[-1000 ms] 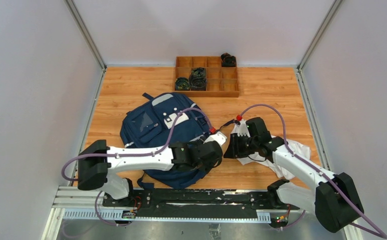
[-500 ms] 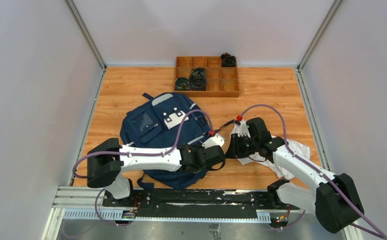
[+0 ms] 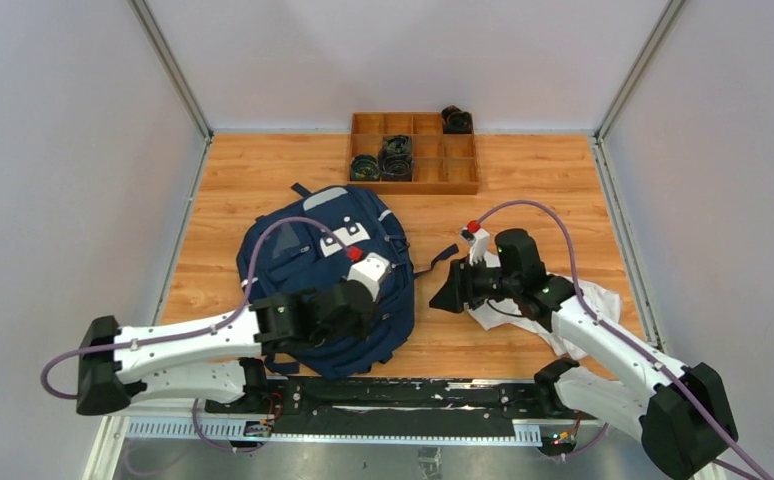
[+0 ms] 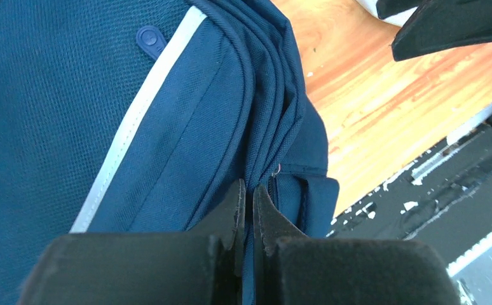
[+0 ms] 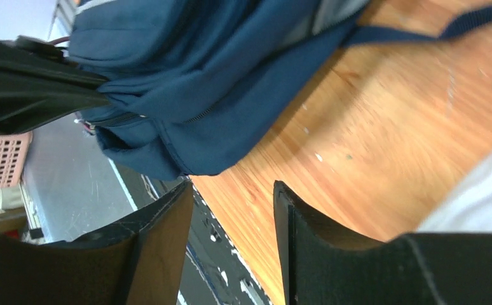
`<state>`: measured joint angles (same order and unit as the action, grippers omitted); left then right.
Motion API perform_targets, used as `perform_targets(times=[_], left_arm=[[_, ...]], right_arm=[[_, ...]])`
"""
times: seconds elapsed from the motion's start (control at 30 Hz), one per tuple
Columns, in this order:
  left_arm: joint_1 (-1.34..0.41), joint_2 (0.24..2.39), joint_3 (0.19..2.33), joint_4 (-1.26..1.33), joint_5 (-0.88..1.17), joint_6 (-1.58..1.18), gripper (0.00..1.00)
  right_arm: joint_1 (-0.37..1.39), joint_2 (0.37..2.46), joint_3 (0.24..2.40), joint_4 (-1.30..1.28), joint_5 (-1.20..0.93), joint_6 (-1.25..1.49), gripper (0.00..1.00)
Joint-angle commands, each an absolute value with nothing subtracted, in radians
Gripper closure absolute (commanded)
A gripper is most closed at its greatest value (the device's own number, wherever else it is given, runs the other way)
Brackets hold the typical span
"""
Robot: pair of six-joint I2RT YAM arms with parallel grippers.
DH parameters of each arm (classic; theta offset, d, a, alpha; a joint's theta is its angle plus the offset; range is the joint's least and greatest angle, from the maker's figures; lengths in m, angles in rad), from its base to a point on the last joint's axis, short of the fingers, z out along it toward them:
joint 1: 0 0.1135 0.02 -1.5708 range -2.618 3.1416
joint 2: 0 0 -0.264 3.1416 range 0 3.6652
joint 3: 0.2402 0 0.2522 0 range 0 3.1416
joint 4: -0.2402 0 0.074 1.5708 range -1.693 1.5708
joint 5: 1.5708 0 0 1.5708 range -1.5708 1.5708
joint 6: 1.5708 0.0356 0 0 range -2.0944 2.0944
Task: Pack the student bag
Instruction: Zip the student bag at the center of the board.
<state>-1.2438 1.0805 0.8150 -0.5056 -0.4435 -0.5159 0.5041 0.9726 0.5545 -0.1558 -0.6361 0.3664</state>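
Note:
The student bag (image 3: 308, 262) is a navy backpack with light grey stripes, lying flat left of centre on the wooden table. My left gripper (image 4: 248, 190) is shut on a fold of the bag's navy fabric beside a zipper, at the bag's near right edge (image 3: 363, 300). My right gripper (image 3: 443, 290) hovers just right of the bag, fingers pointing at it. It is open (image 5: 232, 185) with only bare table between its fingers. The bag (image 5: 186, 82) fills the upper left of the right wrist view.
A white cloth (image 3: 588, 300) lies under the right forearm. A wooden compartment tray (image 3: 463, 180) with dark round items stands at the back. A loose dark strap (image 3: 433, 268) trails from the bag toward the right gripper. The black base rail (image 3: 403, 392) runs along the near edge.
My left gripper shut on the bag's edge, and the left arm drew back to the left, dragging the bag left. My right gripper opened wider and shifted slightly left.

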Motion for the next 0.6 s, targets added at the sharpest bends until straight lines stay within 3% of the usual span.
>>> perform_targets(times=[0.0, 0.3, 0.47, 0.57], left_arm=[[-1.210, 0.905, 0.707, -0.372, -0.409, -0.587, 1.00], [-1.203, 0.799, 0.646, -0.368, -0.404, -0.629, 1.00], [-1.203, 0.787, 0.635, -0.377, -0.399, -0.639, 1.00], [-1.203, 0.778, 0.622, -0.362, -0.390, -0.645, 1.00]], right_arm=[[0.583, 0.982, 0.545, 0.077, -0.699, 0.373, 0.46], [0.756, 1.218, 0.518, 0.439, -0.796, 0.388, 0.46], [0.768, 1.378, 0.443, 0.740, -0.761, 0.506, 0.43], [0.772, 1.458, 0.460, 0.795, -0.785, 0.540, 0.40]])
